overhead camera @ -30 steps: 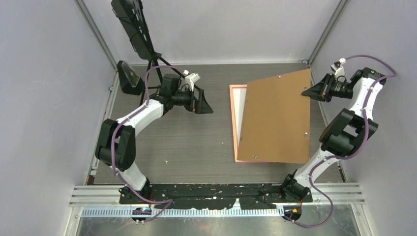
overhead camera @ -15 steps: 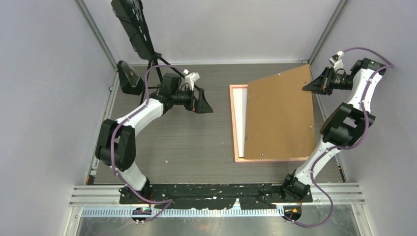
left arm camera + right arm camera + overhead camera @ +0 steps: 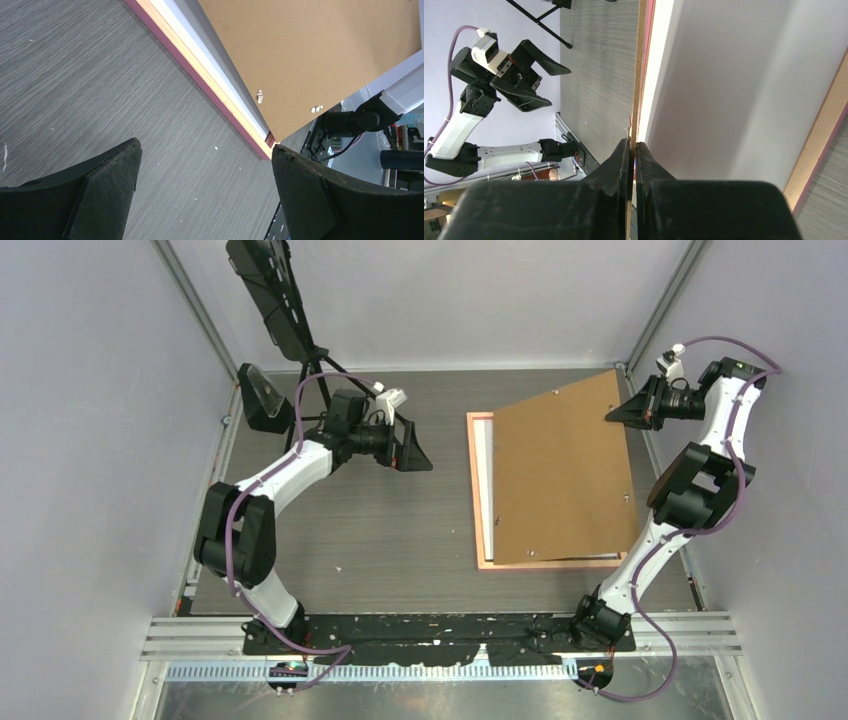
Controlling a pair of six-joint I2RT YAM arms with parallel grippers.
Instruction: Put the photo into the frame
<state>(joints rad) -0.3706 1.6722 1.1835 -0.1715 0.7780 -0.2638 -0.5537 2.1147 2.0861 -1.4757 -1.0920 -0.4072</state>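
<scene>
Top external shows my right hand point(image 3: 612, 415) pinched shut on the upper right corner of the plain brown backing board point(image 3: 560, 480), right of centre. Beneath it the thin salmon-pink picture frame point(image 3: 474, 500) lies on the grey worktop point(image 3: 380, 530), with the white-backed photo point(image 3: 486, 470) showing inside its left rail. My left hand point(image 3: 424, 454) hangs wide open and empty, left of centre.

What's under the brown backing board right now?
Pink rails of the frame show along its left and near edges, plus a white strip, probably the photo face down. The rest is hidden by the backing board.
</scene>
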